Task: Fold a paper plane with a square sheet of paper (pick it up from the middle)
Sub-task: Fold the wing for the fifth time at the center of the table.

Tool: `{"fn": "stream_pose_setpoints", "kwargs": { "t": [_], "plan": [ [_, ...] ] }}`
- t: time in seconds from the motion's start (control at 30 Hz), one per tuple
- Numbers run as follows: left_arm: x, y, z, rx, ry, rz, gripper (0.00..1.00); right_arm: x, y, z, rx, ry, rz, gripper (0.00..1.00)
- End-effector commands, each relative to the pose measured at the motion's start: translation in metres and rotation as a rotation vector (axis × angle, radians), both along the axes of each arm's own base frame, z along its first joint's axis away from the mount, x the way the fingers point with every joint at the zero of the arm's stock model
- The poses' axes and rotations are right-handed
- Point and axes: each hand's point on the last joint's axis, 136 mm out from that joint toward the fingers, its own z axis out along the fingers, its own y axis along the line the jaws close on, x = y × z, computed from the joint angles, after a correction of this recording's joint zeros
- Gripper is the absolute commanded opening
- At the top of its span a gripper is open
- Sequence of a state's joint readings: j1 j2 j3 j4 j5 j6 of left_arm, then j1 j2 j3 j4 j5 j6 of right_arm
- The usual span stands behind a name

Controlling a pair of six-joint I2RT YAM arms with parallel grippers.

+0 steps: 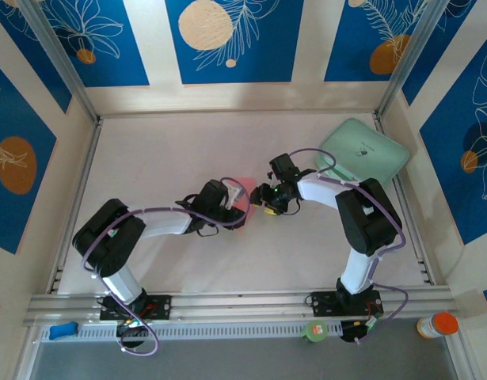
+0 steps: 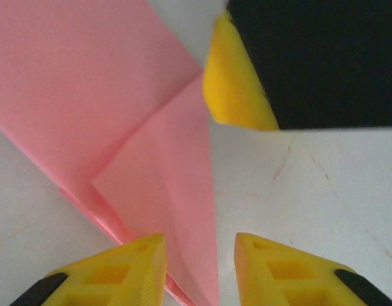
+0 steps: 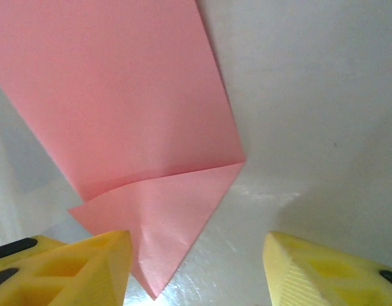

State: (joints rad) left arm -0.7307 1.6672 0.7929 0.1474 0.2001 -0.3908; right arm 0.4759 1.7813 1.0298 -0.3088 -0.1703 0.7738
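The salmon-pink sheet of paper (image 1: 243,192) lies on the white table between the two arms, partly creased. In the left wrist view the paper (image 2: 87,95) shows a folded triangular flap that runs down between my left gripper's (image 2: 199,271) yellow fingertips, which stand apart over it. The other arm's yellow-tipped finger (image 2: 234,83) sits just right of the paper's edge. In the right wrist view the paper (image 3: 119,95) has a turned-over corner flap (image 3: 157,223) near the left fingertip of my right gripper (image 3: 196,271), whose jaws are wide apart with bare table between them.
A mint-green rounded pad (image 1: 363,150) rests at the back right against the wall. Metal rails (image 1: 227,305) border the table's front and sides. An orange-capped bottle (image 1: 438,324) stands outside the front right corner.
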Motion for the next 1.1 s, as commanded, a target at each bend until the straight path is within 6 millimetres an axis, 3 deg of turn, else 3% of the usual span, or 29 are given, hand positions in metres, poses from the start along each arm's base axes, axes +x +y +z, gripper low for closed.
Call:
{"fn": "stream_pose_setpoints", "kwargs": {
  "t": [0.0,0.13,0.3,0.47,0.87,1.07],
  "plan": [
    [0.022,0.007,0.016,-0.043,0.017,0.190,0.32,0.005,0.004,0.020,0.081,-0.040,-0.019,0.55],
    [0.028,0.012,0.004,-0.036,0.103,0.311,0.29,0.008,0.004,0.019,0.095,-0.035,-0.030,0.53],
    [0.030,0.009,-0.007,-0.021,0.153,0.338,0.24,0.009,0.007,0.017,0.104,-0.024,-0.025,0.51],
    [0.033,0.019,-0.016,0.019,0.160,0.374,0.18,0.011,0.009,0.017,0.119,-0.015,-0.020,0.49],
    [0.028,0.030,-0.039,0.062,0.200,0.380,0.12,0.010,0.022,0.007,0.155,0.052,0.018,0.48],
    [0.026,0.032,-0.041,0.065,0.203,0.378,0.11,0.010,0.028,0.005,0.180,0.072,0.033,0.43]
  ]
}}
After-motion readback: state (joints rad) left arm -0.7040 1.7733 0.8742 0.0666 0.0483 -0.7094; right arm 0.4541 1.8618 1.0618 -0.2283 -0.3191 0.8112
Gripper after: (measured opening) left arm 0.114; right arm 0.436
